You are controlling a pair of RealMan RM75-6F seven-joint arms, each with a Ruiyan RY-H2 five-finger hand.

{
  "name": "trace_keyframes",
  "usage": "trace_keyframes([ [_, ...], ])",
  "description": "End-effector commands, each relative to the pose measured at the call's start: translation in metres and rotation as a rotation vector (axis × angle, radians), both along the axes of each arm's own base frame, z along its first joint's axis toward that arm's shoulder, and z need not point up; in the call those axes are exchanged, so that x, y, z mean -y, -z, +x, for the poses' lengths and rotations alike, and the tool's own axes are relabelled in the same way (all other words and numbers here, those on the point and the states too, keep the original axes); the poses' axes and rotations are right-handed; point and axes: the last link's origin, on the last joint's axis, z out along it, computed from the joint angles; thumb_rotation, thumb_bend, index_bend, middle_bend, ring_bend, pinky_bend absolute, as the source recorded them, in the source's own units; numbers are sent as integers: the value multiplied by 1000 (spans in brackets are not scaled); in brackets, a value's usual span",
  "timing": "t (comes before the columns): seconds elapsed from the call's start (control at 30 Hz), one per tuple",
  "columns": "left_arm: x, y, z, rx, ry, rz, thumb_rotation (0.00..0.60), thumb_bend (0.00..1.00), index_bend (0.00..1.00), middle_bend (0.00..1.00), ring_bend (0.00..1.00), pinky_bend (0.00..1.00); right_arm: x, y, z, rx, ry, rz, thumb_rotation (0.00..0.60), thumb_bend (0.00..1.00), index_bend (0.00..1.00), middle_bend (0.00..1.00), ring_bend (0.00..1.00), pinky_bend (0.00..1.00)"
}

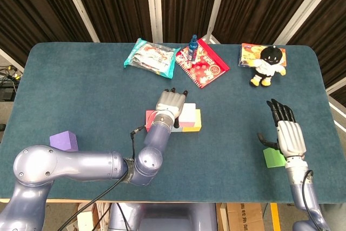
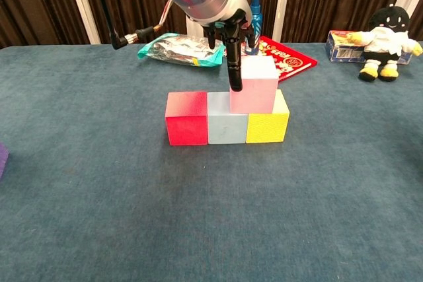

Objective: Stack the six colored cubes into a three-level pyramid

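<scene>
A red cube (image 2: 186, 118), a light blue cube (image 2: 227, 118) and a yellow cube (image 2: 268, 122) stand in a row, touching. A pink cube (image 2: 254, 85) sits on top, over the blue and yellow ones. My left hand (image 1: 168, 104) hovers above the row's left part holding nothing; one finger (image 2: 235, 70) points down along the pink cube's left front edge. A purple cube (image 1: 64, 140) lies far left. A green cube (image 1: 274, 157) lies at the right, beside my right hand (image 1: 286, 131), which is level, pointing forward, with fingers spread and empty.
Along the far side of the table lie a snack bag (image 1: 150, 57), a red booklet (image 1: 203, 63) with a blue bottle (image 1: 193, 44), and a plush toy (image 1: 268, 63) on a box (image 1: 250, 53). My left arm (image 1: 81, 166) spans the near left.
</scene>
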Motion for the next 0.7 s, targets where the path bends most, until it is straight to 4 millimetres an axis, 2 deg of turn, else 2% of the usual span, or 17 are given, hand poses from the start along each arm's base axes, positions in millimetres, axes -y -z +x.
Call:
trace_keyframes([
  [0.03, 1, 1, 0, 3, 1, -4, 600, 199, 0, 236, 45, 107, 0, 0, 0, 2, 0, -1, 600, 328, 0, 0, 0, 0],
  [0.7, 2, 2, 1, 7, 9, -13, 600, 199, 0, 239, 45, 107, 0, 0, 0, 2, 1, 2, 600, 328, 0, 0, 0, 0],
])
